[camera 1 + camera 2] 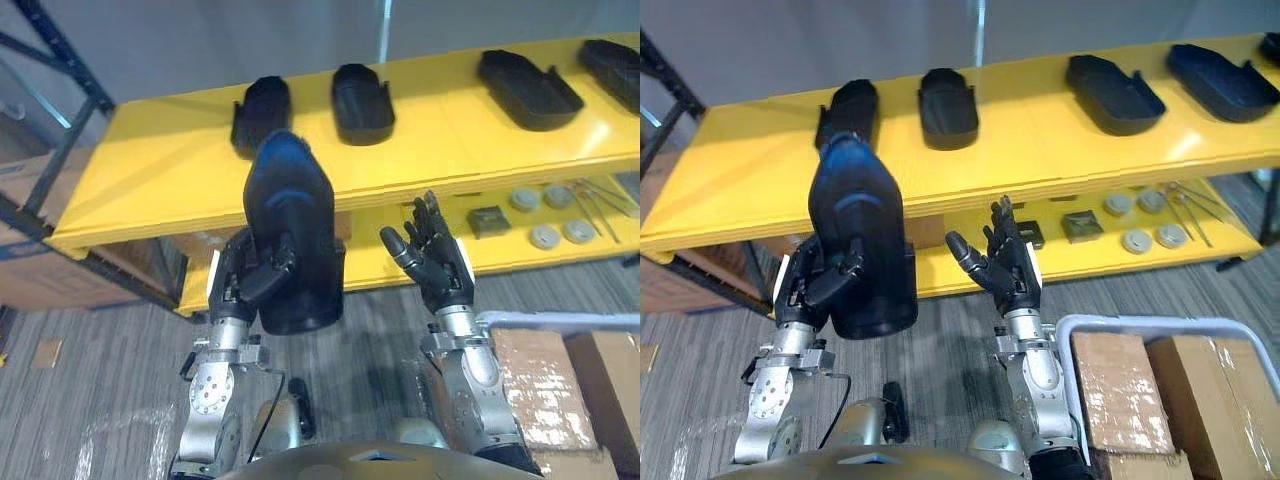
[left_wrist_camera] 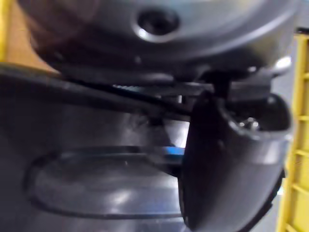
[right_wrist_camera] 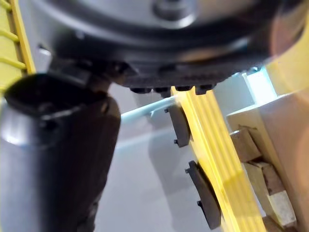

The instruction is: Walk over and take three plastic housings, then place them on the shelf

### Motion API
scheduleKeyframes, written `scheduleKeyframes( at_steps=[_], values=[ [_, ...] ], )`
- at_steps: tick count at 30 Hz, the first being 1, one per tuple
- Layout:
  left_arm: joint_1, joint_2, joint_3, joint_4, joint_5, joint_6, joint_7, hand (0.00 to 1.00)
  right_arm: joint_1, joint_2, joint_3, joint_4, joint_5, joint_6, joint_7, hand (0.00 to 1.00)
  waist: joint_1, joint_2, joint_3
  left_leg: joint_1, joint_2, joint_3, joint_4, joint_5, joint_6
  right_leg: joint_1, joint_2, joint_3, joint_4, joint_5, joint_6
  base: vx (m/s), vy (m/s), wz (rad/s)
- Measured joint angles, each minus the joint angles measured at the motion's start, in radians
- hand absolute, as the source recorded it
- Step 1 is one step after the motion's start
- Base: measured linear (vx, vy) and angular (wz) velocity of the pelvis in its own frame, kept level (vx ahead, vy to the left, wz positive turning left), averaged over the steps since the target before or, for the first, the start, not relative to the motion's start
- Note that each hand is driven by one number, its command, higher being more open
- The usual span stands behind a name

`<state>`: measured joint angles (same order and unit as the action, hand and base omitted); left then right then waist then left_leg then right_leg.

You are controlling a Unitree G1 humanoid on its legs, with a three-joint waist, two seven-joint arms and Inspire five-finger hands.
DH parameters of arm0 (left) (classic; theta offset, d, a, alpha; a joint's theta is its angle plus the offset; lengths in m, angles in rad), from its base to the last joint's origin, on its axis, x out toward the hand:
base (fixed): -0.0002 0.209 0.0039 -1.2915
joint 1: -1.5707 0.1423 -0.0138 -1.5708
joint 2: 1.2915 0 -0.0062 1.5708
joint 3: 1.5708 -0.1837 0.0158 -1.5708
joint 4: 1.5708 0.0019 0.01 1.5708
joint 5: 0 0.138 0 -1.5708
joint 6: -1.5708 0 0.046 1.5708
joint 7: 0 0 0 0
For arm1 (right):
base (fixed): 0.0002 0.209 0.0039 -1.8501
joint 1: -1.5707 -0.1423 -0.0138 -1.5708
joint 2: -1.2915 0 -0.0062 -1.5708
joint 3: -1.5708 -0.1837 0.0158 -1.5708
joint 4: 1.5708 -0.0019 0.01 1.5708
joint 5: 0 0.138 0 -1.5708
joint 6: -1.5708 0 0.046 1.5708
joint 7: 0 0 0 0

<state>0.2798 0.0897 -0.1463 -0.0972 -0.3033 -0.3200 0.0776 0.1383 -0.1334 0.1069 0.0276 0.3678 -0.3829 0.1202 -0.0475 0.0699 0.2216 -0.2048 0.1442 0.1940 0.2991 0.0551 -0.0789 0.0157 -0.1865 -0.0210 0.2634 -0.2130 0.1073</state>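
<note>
My left hand (image 1: 232,278) is shut on a black plastic housing (image 1: 290,230), held upright just in front of the yellow shelf's (image 1: 160,170) front edge. Its thumb (image 2: 227,159) curls over the housing's glossy face (image 2: 96,179). To the right, my right hand (image 1: 437,262) is raised, open and holding nothing, with its palm turned toward the housing. Several more black housings lie on the shelf top, two at the back left (image 1: 262,112) (image 1: 362,102) and two at the right (image 1: 528,88) (image 1: 615,65).
The lower yellow shelf carries round discs (image 1: 545,236), a dark block (image 1: 488,220) and thin metal rods (image 1: 600,205). Taped cardboard boxes (image 1: 560,390) sit in a white-railed cart (image 1: 1160,325) at the lower right. A dark rack post (image 1: 60,60) and another box (image 1: 40,270) stand at the left.
</note>
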Motion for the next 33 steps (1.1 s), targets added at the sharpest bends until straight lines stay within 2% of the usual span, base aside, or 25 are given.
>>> scheduleKeyframes(
  at_steps=[1,2,4,5,6,7,8,9,10,11,13,14,15,16,17,18,19,20,21,22,24,27,30,31,33],
  values=[
    [-0.001,-0.011,-0.001,-0.002,0.000,0.000,0.008,0.00,-0.002,-0.002,-0.005,-0.002,0.003,0.001,0.008,1.00,-0.010,-0.041,0.027,-0.014,-0.018,-0.026,0.040,0.010,0.016,-0.006,-0.039,0.016,0.031,0.002,0.014,0.02,0.032,-0.47],
    [0.007,-0.018,-0.006,-0.003,0.000,-0.001,0.013,0.00,0.000,-0.005,-0.004,-0.003,0.003,0.002,0.012,1.00,-0.002,-0.051,0.033,-0.009,0.012,-0.043,0.077,0.003,0.024,-0.006,-0.046,0.042,0.043,0.002,0.015,0.00,0.022,-0.55],
    [0.009,-0.019,-0.032,-0.003,0.002,-0.002,0.018,0.00,0.004,-0.006,-0.001,-0.041,0.021,0.001,0.019,1.00,-0.006,-0.070,0.043,0.016,0.089,-0.102,0.080,0.016,0.001,-0.008,-0.075,0.089,0.078,-0.019,0.035,0.00,0.066,-0.54],
    [0.006,-0.022,-0.039,-0.003,0.004,-0.003,0.018,0.00,0.000,-0.007,0.001,-0.049,0.032,-0.002,0.022,1.00,-0.006,-0.066,0.041,0.024,0.102,-0.122,0.079,0.019,-0.003,-0.016,-0.087,0.103,0.095,-0.029,0.047,0.01,0.200,-0.55],
    [0.004,-0.027,-0.045,-0.003,0.024,-0.005,0.021,0.00,-0.016,-0.009,0.007,-0.055,0.040,-0.009,0.028,1.00,-0.005,-0.060,0.037,0.044,0.110,-0.152,0.087,0.016,-0.006,-0.037,-0.112,0.138,0.126,-0.054,0.077,0.00,0.329,-0.53],
    [0.003,-0.034,-0.048,-0.003,0.044,-0.006,0.018,0.00,-0.026,-0.013,0.008,-0.053,0.043,-0.022,0.027,1.00,-0.007,-0.031,0.021,0.054,0.109,-0.165,0.102,-0.004,-0.018,-0.054,-0.128,0.161,0.139,-0.070,0.102,0.00,0.385,-0.43],
    [0.003,-0.035,-0.049,-0.003,0.044,-0.006,0.018,0.00,-0.026,-0.013,0.008,-0.053,0.043,-0.023,0.026,1.00,-0.007,-0.030,0.020,0.055,0.109,-0.165,0.102,-0.006,-0.018,-0.055,-0.129,0.162,0.139,-0.070,0.103,-0.01,0.497,-0.14],
    [-0.010,-0.036,-0.051,-0.005,0.044,-0.007,0.012,0.00,-0.018,0.000,0.009,-0.052,0.043,-0.043,-0.004,1.00,-0.008,-0.002,0.002,0.074,0.102,-0.143,0.095,-0.163,-0.100,-0.053,-0.160,0.161,0.116,-0.061,0.136,0.00,0.535,0.15],
    [-0.033,-0.027,-0.045,0.000,0.042,-0.006,0.002,0.00,-0.008,0.029,0.008,-0.039,0.043,-0.050,-0.027,1.00,-0.006,-0.020,0.010,0.069,0.073,-0.123,0.118,-0.221,-0.152,-0.025,-0.195,0.157,0.083,-0.019,0.152,0.00,0.533,0.09],
    [-0.037,-0.024,-0.037,0.007,0.037,-0.006,-0.005,0.00,-0.001,0.043,0.014,-0.027,0.042,-0.049,-0.038,1.00,0.006,-0.031,0.016,0.067,0.057,-0.113,0.132,-0.233,-0.135,-0.030,-0.208,0.154,0.075,0.030,0.147,-0.03,0.525,-0.06],
    [-0.021,0.005,-0.001,0.014,0.041,-0.002,-0.016,0.00,0.051,0.095,0.058,-0.021,0.041,-0.050,-0.063,1.00,0.035,-0.038,0.013,0.068,0.054,-0.080,0.144,-0.262,-0.090,-0.036,-0.208,0.102,0.010,0.262,0.094,-0.04,0.646,-0.32],
    [-0.021,0.012,0.008,0.014,0.044,-0.002,-0.016,0.00,0.054,0.105,0.067,-0.021,0.040,-0.050,-0.065,1.00,0.043,-0.043,0.011,0.075,0.052,-0.061,0.134,-0.262,-0.074,-0.042,-0.211,0.082,-0.010,0.319,0.070,0.01,0.592,-0.48],
    [-0.013,0.033,0.033,0.005,0.045,-0.002,-0.016,0.00,0.048,0.121,0.082,-0.021,0.038,-0.050,-0.063,1.00,0.052,-0.052,0.000,0.091,0.051,-0.021,0.093,-0.250,-0.037,-0.057,-0.213,0.019,-0.033,0.374,0.030,0.03,0.348,-0.42],
    [-0.014,0.048,0.069,-0.002,0.046,-0.002,-0.011,0.00,0.041,0.132,0.084,-0.026,0.027,-0.050,-0.061,1.00,0.040,-0.062,-0.008,0.101,0.040,-0.009,0.045,-0.224,-0.012,-0.067,-0.171,-0.029,0.017,0.316,0.042,0.05,0.285,-0.35],
    [-0.015,0.050,0.086,-0.007,0.043,-0.002,-0.008,0.00,0.041,0.131,0.084,-0.031,0.026,-0.050,-0.061,1.00,0.039,-0.067,-0.011,0.111,0.036,-0.004,0.021,-0.210,-0.009,-0.066,-0.142,-0.052,0.028,0.276,0.059,0.06,0.200,-0.19],
    [-0.018,0.049,0.110,-0.028,0.039,-0.003,0.009,0.00,0.043,0.127,0.078,-0.045,0.019,-0.050,-0.062,1.00,0.040,-0.071,-0.018,0.122,0.030,0.006,-0.015,-0.193,0.002,-0.063,-0.080,-0.096,0.030,0.206,0.071,0.06,0.183,-0.21],
    [-0.032,0.048,0.120,-0.045,0.038,-0.004,0.031,0.00,0.044,0.127,0.065,-0.053,0.011,-0.051,-0.064,1.00,0.040,-0.078,-0.023,0.128,0.015,0.014,-0.047,-0.173,0.012,-0.057,-0.030,-0.132,0.012,0.152,0.058,0.05,0.172,-0.15],
    [-0.043,0.046,0.122,-0.051,0.038,-0.004,0.040,0.00,0.044,0.127,0.056,-0.054,0.008,-0.051,-0.065,1.00,0.039,-0.081,-0.027,0.129,0.004,0.016,-0.062,-0.163,0.019,-0.050,-0.010,-0.147,-0.012,0.135,0.047,0.03,0.138,-0.05],
    [-0.058,0.034,0.121,-0.073,0.038,-0.004,0.059,0.00,0.042,0.125,0.037,-0.054,-0.005,-0.050,-0.066,1.00,0.038,-0.093,-0.035,0.126,-0.017,0.023,-0.080,-0.150,0.026,-0.027,0.017,-0.171,-0.082,0.125,0.024,0.02,0.086,-0.03],
    [-0.059,0.024,0.120,-0.088,0.038,-0.006,0.068,0.00,0.042,0.123,0.031,-0.054,-0.008,-0.050,-0.066,1.00,0.039,-0.092,-0.035,0.124,-0.027,0.029,-0.081,-0.148,0.029,-0.016,0.017,-0.180,-0.115,0.126,0.015,0.00,0.090,-0.12],
    [-0.044,-0.018,0.103,-0.157,0.043,-0.009,0.116,0.00,0.044,0.107,0.013,-0.046,-0.017,-0.048,-0.070,1.00,0.037,-0.062,-0.037,0.119,-0.038,0.039,-0.082,-0.146,0.032,0.007,0.017,-0.168,-0.189,0.167,0.008,-0.02,0.083,-0.12],
    [-0.043,-0.036,0.080,-0.218,0.063,-0.048,0.145,0.00,0.041,0.087,0.002,-0.043,-0.048,-0.046,-0.071,1.00,0.038,-0.057,-0.039,0.108,-0.032,0.035,-0.083,-0.144,0.030,0.005,0.027,-0.172,-0.203,0.172,0.004,-0.04,-0.009,0.01],
    [-0.042,-0.035,0.079,-0.235,0.079,-0.079,0.158,0.00,0.040,0.059,-0.005,-0.046,-0.046,-0.046,-0.067,1.00,0.042,-0.047,-0.043,0.101,-0.016,0.031,-0.062,-0.152,0.024,0.003,0.039,-0.180,-0.185,0.144,-0.025,-0.03,-0.054,0.04],
    [-0.037,-0.035,0.084,-0.235,0.078,-0.084,0.168,0.00,0.041,0.051,-0.001,-0.053,-0.046,-0.046,-0.065,1.00,0.045,-0.039,-0.039,0.090,0.005,0.026,-0.013,-0.167,0.017,0.003,0.050,-0.177,-0.167,0.124,-0.041,-0.02,-0.041,0.00],
    [-0.032,-0.039,0.094,-0.219,0.079,-0.091,0.206,0.00,0.040,0.047,0.004,-0.068,-0.048,-0.046,-0.062,1.00,0.048,-0.035,-0.029,0.018,0.034,-0.022,0.183,-0.172,0.013,0.021,0.052,-0.167,-0.142,0.106,-0.044,-0.03,-0.028,-0.08]
  ],
)
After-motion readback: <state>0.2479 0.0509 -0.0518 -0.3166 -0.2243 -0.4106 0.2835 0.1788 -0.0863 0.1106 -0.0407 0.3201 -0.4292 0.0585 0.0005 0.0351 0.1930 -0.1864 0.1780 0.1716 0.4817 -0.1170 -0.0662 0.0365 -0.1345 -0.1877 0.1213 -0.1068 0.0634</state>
